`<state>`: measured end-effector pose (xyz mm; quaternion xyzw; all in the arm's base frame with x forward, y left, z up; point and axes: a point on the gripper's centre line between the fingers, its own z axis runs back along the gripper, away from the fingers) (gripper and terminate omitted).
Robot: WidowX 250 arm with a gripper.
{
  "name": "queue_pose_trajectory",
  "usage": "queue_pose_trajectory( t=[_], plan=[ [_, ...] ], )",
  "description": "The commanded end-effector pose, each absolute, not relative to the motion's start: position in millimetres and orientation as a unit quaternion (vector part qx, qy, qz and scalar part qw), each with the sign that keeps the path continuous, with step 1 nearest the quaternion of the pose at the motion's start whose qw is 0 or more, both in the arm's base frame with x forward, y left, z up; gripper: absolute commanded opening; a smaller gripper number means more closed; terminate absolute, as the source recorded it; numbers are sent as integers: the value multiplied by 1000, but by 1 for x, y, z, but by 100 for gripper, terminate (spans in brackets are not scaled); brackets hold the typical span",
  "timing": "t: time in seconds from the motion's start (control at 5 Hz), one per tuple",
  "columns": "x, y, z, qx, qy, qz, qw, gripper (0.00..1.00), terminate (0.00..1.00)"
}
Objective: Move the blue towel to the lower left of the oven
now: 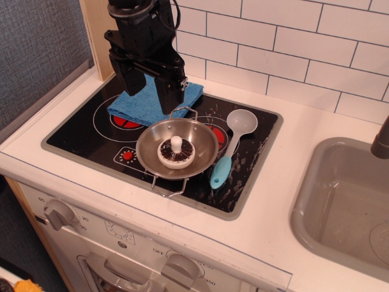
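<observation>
Closest to me, I saw the oven (161,152) with its white front and grey knobs, filling the front left part of the counter. The grey sink (340,201) sat at the right edge. The black gripper (149,91) hung over the back left of the cooktop, right above the blue towel (137,103), which lay there on a burner. I could not tell how far its fingers were open. The steel pan (177,149) sat in the middle, and a spoon (234,143) lay just beside it.

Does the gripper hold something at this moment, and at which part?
It holds nothing. The gripper is low over the blue towel, near its right part.
</observation>
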<state>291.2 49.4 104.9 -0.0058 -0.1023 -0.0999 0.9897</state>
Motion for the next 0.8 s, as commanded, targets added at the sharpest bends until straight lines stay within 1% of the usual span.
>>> queue_pose_trajectory(
  t=[0.0,0.2,0.4,0.6],
  plan=[
    [291,49,105,-6,-102,-100,990,100,0],
    [308,67,106,6,-106,-81,991,100,0],
    [341,94,104,18,-114,-58,992,100,0],
    [367,111,93,38,-103,-53,993,100,0]
  ],
)
